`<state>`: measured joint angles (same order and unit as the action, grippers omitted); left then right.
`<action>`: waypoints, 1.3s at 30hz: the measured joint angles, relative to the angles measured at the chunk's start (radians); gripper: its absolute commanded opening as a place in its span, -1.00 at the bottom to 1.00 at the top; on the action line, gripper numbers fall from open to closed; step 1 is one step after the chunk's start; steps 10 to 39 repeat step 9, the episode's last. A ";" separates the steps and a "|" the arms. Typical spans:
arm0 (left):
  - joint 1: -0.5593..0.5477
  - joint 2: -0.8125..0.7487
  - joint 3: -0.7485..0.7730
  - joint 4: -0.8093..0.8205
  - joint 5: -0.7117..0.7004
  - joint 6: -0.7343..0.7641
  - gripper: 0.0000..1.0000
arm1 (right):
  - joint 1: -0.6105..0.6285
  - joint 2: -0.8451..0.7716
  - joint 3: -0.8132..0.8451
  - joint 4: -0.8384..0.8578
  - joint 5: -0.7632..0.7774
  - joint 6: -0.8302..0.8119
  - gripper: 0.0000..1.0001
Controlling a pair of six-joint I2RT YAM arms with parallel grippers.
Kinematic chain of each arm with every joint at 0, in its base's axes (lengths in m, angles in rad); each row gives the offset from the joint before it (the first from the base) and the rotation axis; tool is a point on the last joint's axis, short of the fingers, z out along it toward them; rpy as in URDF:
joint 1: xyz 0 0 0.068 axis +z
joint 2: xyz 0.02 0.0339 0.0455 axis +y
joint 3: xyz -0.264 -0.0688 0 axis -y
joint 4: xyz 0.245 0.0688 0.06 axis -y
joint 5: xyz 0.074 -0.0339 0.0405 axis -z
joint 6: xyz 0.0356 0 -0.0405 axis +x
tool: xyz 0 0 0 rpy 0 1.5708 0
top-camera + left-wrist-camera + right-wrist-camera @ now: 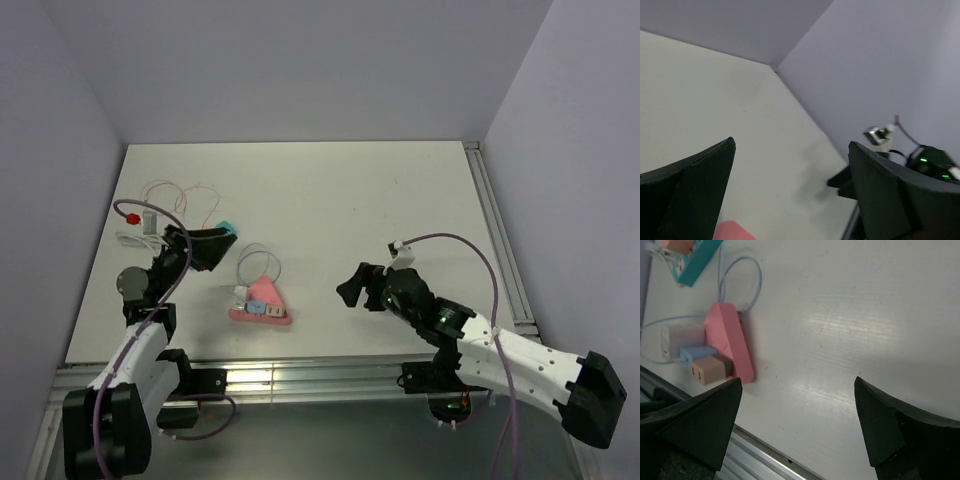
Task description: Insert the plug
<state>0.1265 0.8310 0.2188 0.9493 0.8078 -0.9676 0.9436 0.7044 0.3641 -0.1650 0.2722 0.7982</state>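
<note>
Plugs (695, 360) sit in the pink strip (730, 340) while left claw (791, 143) and right claw (798, 380) hover, gaping wide.

The socket block (270, 300) lies on the table (400, 200), left of centre. A second strip (699, 259) lies behind it, leftward.

1. The left arm (140, 350) rises from the near left corner of the desk (330, 190) and runs up along its left edge, with the wrist turned toward the desk's middle.
2. The left fingers (690, 195) stand wide apart with nothing between them, lifted off the desk.
3. The right arm (505, 352) stretches from the near right corner, low along the near edge, toward the middle.
4. The right fingers (697, 422) are spread wide and empty, tilted down over the desk without touching it.
</note>
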 measured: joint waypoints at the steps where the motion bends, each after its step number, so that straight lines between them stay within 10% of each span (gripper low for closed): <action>1: -0.020 0.021 -0.022 0.062 -0.004 -0.061 0.99 | -0.045 0.023 -0.011 0.044 -0.047 0.001 1.00; 9: -0.316 0.282 -0.034 0.261 -0.059 -0.384 0.99 | -0.254 0.027 -0.180 0.376 -0.370 0.049 1.00; 39: -0.316 0.282 -0.034 0.261 -0.059 -0.384 0.99 | -0.254 0.027 -0.180 0.376 -0.370 0.049 1.00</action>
